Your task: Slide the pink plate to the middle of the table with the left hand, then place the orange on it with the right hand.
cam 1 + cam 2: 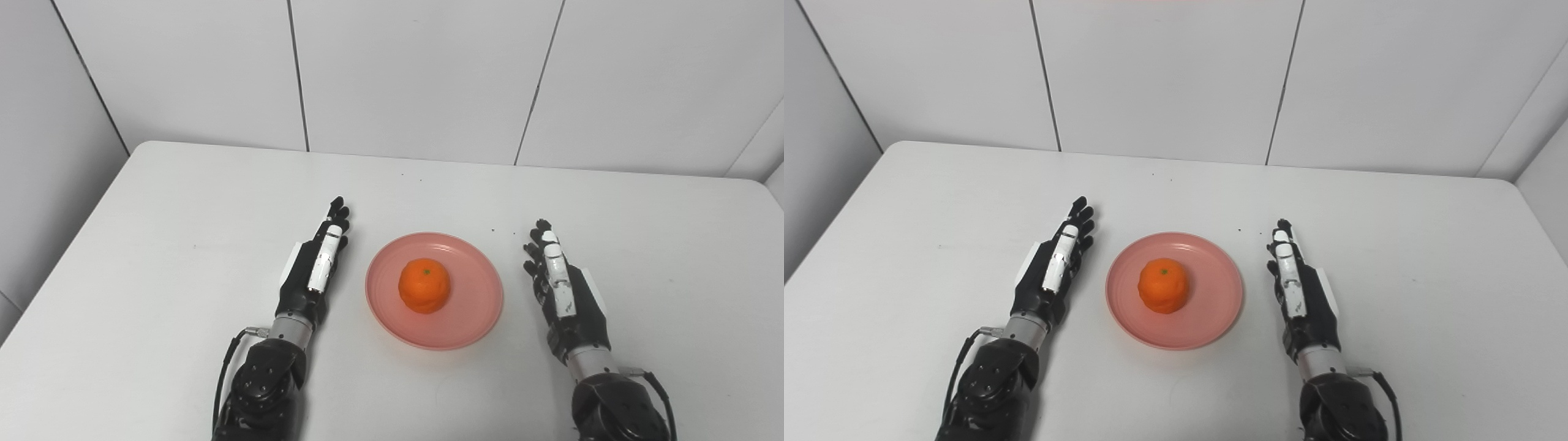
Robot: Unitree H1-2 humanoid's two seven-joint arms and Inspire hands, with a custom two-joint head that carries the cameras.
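Left hand (pixel 312 269): flat and empty, fingers stretched out straight and slightly apart, tips aimed at the far wall, lying just left of the pink plate (pixel 471 318) with a narrow strip of bare tabletop between hand and rim. No contact with the plate visible. Forearm entering from the bottom edge, near and to the left of the plate, with a dark cable looping beside the wrist.

Right hand (pixel 563 288): likewise spread flat and holding nothing, fingers extended and pointing away, just right of the plate, also clear of its rim. Wrist and forearm trailing back to the bottom edge, near and to the right of the plate, a cable curling off the outer side.

Pink plate: resting flat on the white table (pixel 153 233), roughly midway between the two hands and near the middle of the tabletop. Shallow, round, rim all visible.

Orange (pixel 424 285): sitting on the plate, a little left of the plate's centre, stem end up with a small green dot on top. Touched by neither hand.

Beyond the plate: a few tiny dark specks on the tabletop, then the far table edge against a pale tiled wall (pixel 1164 73) with dark seams.
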